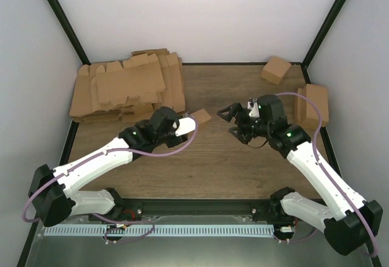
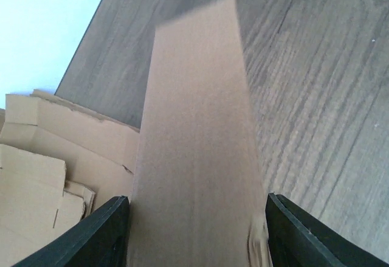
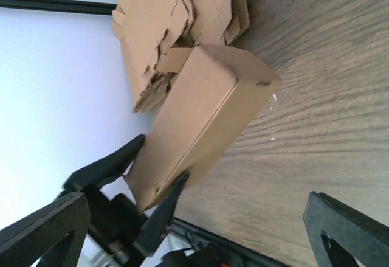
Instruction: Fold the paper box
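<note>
Wood-grain worktop [image 1: 243,157], white walls on three sides, both arm bases at the near edge.

Left hand [image 1: 189,124] sits left of centre, partly closed and clamped on the paper box [image 1: 201,116]. The left wrist view has a finger [image 2: 97,236] pressed on each long side. The box is folded up into a long closed shape (one corner by the right finger looks crumpled), and its free end points away from the hand toward the right arm.

Right hand [image 1: 228,122] is right of centre, facing the box, fingers spread wide and gripping nothing. It is near the box end but apart.

Further back, a pile of flat blanks [image 1: 124,87] lies in the far-left corner. A small brown box [image 1: 276,69] sits far right, and a cardboard stack [image 1: 313,104] lies along the right wall.
</note>
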You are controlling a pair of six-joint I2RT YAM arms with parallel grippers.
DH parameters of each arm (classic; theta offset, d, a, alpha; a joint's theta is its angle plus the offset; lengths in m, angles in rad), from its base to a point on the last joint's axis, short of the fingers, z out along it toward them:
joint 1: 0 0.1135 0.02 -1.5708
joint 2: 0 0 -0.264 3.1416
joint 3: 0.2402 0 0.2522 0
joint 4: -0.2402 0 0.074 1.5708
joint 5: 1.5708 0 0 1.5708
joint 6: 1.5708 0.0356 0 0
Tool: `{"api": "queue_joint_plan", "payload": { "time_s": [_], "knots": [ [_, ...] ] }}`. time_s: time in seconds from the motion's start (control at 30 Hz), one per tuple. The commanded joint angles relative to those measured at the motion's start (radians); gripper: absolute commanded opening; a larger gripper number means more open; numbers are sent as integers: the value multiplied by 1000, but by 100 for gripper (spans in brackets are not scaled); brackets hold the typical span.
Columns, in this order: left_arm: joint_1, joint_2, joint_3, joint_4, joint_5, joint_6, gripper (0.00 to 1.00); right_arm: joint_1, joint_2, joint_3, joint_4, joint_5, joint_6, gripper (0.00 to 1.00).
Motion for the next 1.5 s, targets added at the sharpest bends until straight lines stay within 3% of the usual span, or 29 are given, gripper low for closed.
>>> {"api": "queue_joint_plan", "payload": {
  "time_s": [0.0,0.17,0.33,0.53,0.7,0.77,0.8,0.9,1.03,1.2,1.47],
  "knots": [
    [-8,-8,-47,191,-45,4,62,-4,-73,-15,36,-31,170,100],
    [-8,-19,-80,261,-60,14,62,-4,-95,-41,38,-79,295,100],
    [-8,-21,-90,258,-59,36,63,-4,-88,-113,164,-217,481,100],
    [-14,-22,-88,238,-57,22,64,-2,-58,-108,192,-213,533,100],
    [-9,-64,-38,144,-105,-230,75,-2,-61,-117,146,-127,469,100],
    [-9,-94,-42,94,-79,-342,95,-2,-61,-141,156,-117,451,100],
    [-9,-103,-42,59,-74,-410,99,-2,-56,-150,156,-119,444,100],
    [-9,-87,-11,-97,-72,-608,100,-2,-34,-159,152,-133,415,100],
    [7,51,116,-391,-167,-829,100,-2,-14,-169,167,-137,389,100],
    [114,124,99,-392,94,-797,100,-4,-10,-193,205,-159,388,100],
    [208,234,87,-385,193,-720,100,-4,-39,-212,229,-145,375,100]
  ]
}}
